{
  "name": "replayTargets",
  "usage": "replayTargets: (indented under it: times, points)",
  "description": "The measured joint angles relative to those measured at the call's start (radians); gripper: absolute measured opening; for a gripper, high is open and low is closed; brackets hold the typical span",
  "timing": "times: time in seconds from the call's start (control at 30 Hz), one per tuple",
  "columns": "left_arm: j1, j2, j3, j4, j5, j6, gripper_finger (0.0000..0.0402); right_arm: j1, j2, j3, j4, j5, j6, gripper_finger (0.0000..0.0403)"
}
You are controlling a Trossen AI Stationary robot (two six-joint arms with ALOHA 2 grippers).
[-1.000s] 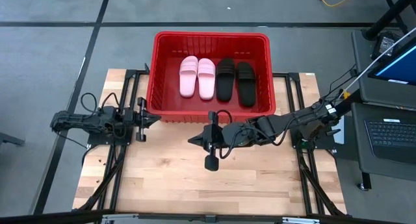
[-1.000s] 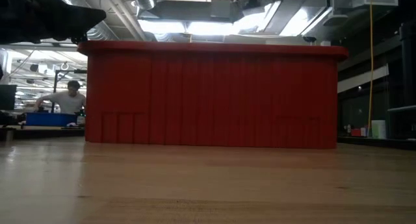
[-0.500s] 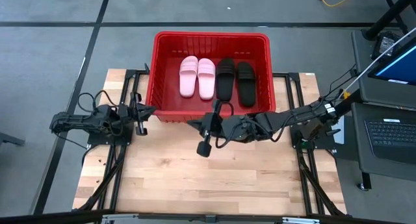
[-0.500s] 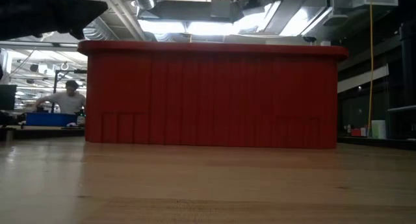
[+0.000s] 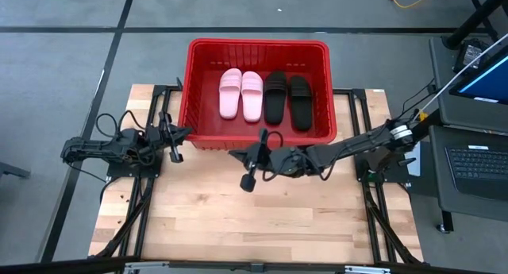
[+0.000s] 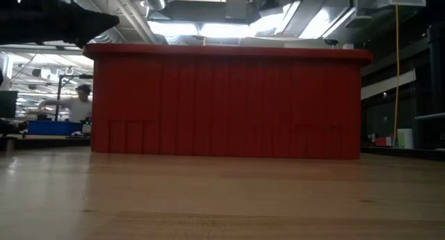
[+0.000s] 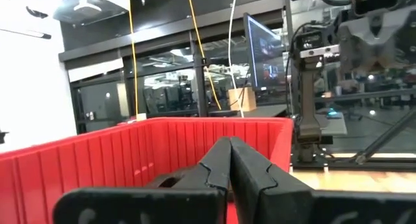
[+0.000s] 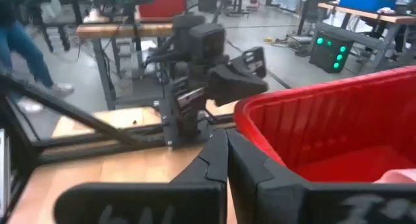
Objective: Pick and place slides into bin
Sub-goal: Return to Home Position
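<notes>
- Left gripper [image 5: 185, 133] is level at the near-left corner of the bin [image 5: 258, 44], arm folded over the left edge of the table [image 5: 238, 226]; my fingers are pressed together, holding nothing
- Right gripper [image 5: 233, 153] is stretched high over the table, just in front of the bin's near wall, pointing left; fingers together, empty
- Pink slides [image 5: 240, 94] and black slides [image 5: 286, 99] lie side by side inside the bin; pink pair left, black pair right

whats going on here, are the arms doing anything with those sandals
Neither arm holds anything. The red bin contains two pink slides on the left arm's side and two black slides on the right's. The left gripper is shut by the bin's front left corner; the right gripper is shut above the table in front of the bin.
</notes>
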Motion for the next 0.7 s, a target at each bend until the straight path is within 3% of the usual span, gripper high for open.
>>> replayTargets:
  times: [0.3,0.7]
  points:
    - [0.0,0.0,0.0,-0.007,-0.017,0.0,0.0001,0.022,-0.217,-0.181,0.04,0.001,-0.024,0.0007]
    - [0.0,0.001,0.0,-0.011,-0.016,0.0,0.0009,0.068,-0.557,-0.65,0.268,0.001,-0.028,0.0007]
